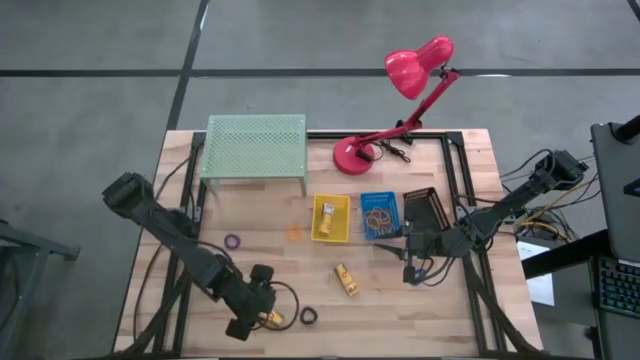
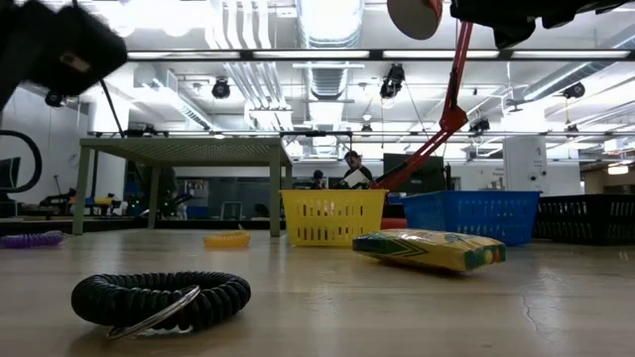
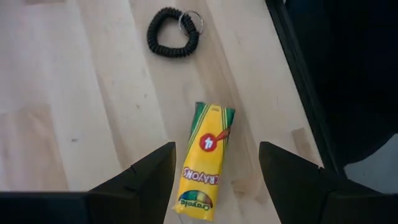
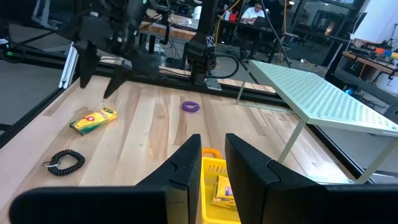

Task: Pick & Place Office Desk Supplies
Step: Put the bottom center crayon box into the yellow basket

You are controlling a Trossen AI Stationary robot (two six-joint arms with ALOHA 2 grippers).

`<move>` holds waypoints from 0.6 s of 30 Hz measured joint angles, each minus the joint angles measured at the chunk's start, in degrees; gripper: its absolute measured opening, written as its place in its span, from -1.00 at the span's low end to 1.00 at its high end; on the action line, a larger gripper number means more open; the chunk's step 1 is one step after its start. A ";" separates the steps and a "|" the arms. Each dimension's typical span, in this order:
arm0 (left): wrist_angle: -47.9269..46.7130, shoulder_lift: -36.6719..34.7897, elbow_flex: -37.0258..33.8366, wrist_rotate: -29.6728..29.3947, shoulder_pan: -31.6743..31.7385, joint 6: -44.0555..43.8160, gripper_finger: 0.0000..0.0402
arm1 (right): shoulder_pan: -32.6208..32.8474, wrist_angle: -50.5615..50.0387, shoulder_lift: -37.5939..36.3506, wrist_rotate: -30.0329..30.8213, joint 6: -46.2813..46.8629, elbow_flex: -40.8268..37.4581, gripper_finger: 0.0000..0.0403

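Two fingers of the left gripper [image 3: 214, 180] stand wide astride the Crayola crayon box [image 3: 206, 162], lying flat near the table's near edge. Light, stiff cardboard, likely crushable; pinch its long sides. Right gripper [image 4: 211, 165], jaws narrow and empty, hovers beside the blue basket.

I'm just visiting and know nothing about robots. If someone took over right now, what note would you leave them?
Left gripper: open, low over a crayon box near the table's front edge, not gripping it yet.
Right gripper: slightly open, empty, beside the bins.
Done: one crayon pack is in the yellow bin, rubber bands are in the blue bin.
Left: that crayon box, a second crayon box, the black coil, purple ring and orange ring lie loose on the table.
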 joint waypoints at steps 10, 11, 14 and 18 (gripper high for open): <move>12.40 0.00 -10.22 0.85 0.17 -0.25 0.18 | 0.00 0.00 -0.01 0.00 0.00 0.00 -0.66; 13.92 0.00 -11.07 0.85 0.17 -0.47 0.18 | 0.01 0.00 -0.01 0.00 0.01 0.00 -0.66; 17.51 0.00 -12.92 0.84 0.22 -0.93 0.18 | 0.01 0.00 0.00 0.00 -0.01 0.00 -0.66; 20.26 0.00 -14.35 0.85 0.17 -1.71 0.18 | 0.00 0.00 -0.01 0.00 0.01 0.00 -0.66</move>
